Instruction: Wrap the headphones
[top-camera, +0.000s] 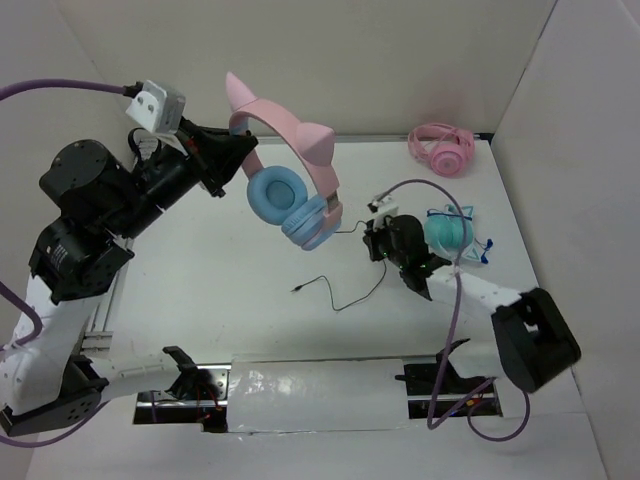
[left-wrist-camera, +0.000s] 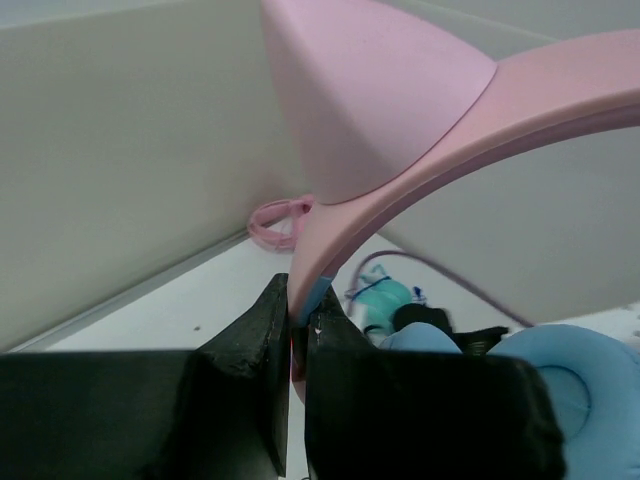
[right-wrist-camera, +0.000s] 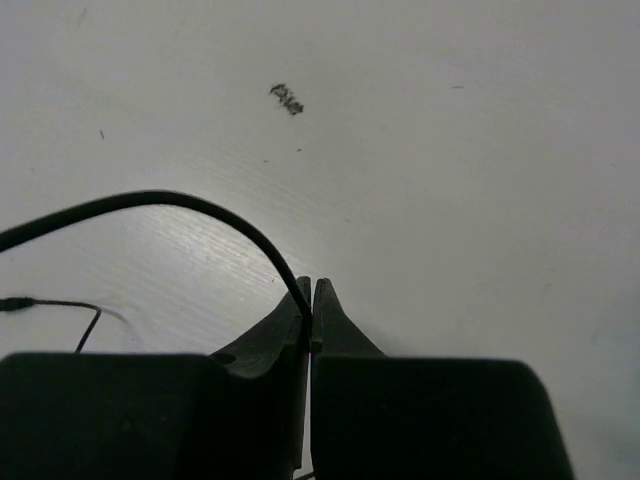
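The headphones (top-camera: 300, 165) have a pink cat-ear headband and light blue ear cups (top-camera: 276, 195). They hang in the air above the table's middle. My left gripper (top-camera: 236, 147) is shut on the headband's left end; the left wrist view shows the pink band (left-wrist-camera: 420, 180) clamped between the jaws. The thin black cable (top-camera: 350, 295) runs from the lower cup to my right gripper (top-camera: 378, 240), then loops across the table to its plug (top-camera: 298, 290). My right gripper (right-wrist-camera: 311, 300) is shut on the cable (right-wrist-camera: 180, 203) just above the table.
All-pink headphones (top-camera: 442, 148) lie at the back right corner. Teal headphones (top-camera: 452, 232) lie just right of my right gripper and show in the left wrist view (left-wrist-camera: 385, 298). White walls close off the back and right. A foil-covered strip (top-camera: 320, 395) lies along the near edge.
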